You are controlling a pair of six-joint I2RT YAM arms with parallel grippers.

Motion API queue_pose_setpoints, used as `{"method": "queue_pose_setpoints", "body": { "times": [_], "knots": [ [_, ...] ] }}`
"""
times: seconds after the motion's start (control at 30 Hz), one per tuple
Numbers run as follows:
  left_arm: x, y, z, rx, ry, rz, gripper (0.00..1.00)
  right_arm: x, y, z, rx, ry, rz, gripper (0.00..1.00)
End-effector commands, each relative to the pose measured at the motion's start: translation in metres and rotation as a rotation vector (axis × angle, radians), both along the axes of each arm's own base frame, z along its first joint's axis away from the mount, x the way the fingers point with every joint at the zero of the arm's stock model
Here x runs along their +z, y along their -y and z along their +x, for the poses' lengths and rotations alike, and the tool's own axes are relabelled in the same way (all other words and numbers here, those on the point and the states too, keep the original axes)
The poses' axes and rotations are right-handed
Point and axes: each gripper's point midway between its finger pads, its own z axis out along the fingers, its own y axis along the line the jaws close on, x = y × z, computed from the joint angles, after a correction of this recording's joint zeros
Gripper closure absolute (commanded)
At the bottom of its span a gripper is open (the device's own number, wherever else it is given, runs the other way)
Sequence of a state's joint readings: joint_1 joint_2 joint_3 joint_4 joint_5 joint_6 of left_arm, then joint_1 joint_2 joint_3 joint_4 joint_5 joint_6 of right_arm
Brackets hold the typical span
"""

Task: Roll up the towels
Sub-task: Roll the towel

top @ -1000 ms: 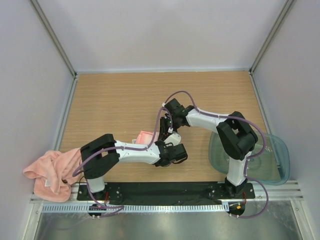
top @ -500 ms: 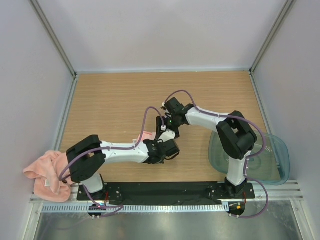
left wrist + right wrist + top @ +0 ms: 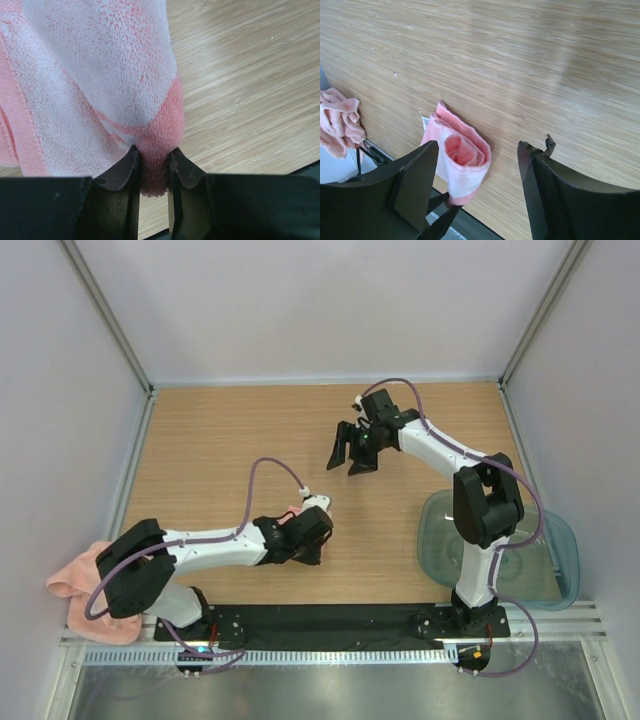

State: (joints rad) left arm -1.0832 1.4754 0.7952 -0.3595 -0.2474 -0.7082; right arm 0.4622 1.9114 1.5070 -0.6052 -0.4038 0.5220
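Observation:
A pink towel rolled into a short roll (image 3: pixel 462 155) lies on the wooden table (image 3: pixel 545 60). In the top view only a bit of the roll (image 3: pixel 291 511) shows beside the left wrist. My left gripper (image 3: pixel 152 160) is shut on the roll's near end (image 3: pixel 155 145); it also shows in the top view (image 3: pixel 298 530). My right gripper (image 3: pixel 348 458) is open and empty, raised above the table beyond the roll. Its fingers (image 3: pixel 412 185) frame the roll from a distance. A second, crumpled pink towel (image 3: pixel 78 585) lies at the near left.
A clear green plastic tub sits at the near right by the right arm's base. The black base rail (image 3: pixel 330 620) runs along the table's near edge. The crumpled towel also shows in the right wrist view (image 3: pixel 337 125).
My right gripper has left the roll, moved away to the far right and stands open. My left gripper has turned in place with the roll's end in it.

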Motion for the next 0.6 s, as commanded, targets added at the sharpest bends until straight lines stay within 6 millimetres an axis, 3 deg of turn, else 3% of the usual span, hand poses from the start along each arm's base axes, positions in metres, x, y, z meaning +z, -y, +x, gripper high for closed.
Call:
{"method": "queue_pose_setpoints", "body": {
  "times": [0.0,0.27,0.33,0.57],
  "knots": [
    [0.018,0.023,0.0,0.032,-0.057,-0.214,0.99,0.016,0.007,-0.011,0.025,0.006,0.01,0.29],
    [0.021,0.013,-0.002,0.124,-0.2,-0.429,1.0,0.003,0.01,-0.032,0.046,-0.026,0.048,0.29],
    [0.026,0.009,0.006,0.157,-0.207,-0.489,1.0,0.002,0.009,-0.037,0.056,-0.03,0.064,0.29],
    [0.008,-0.011,-0.001,0.259,-0.292,-0.564,1.0,0.004,-0.004,-0.058,0.084,-0.046,0.207,0.29]
  ]
}}
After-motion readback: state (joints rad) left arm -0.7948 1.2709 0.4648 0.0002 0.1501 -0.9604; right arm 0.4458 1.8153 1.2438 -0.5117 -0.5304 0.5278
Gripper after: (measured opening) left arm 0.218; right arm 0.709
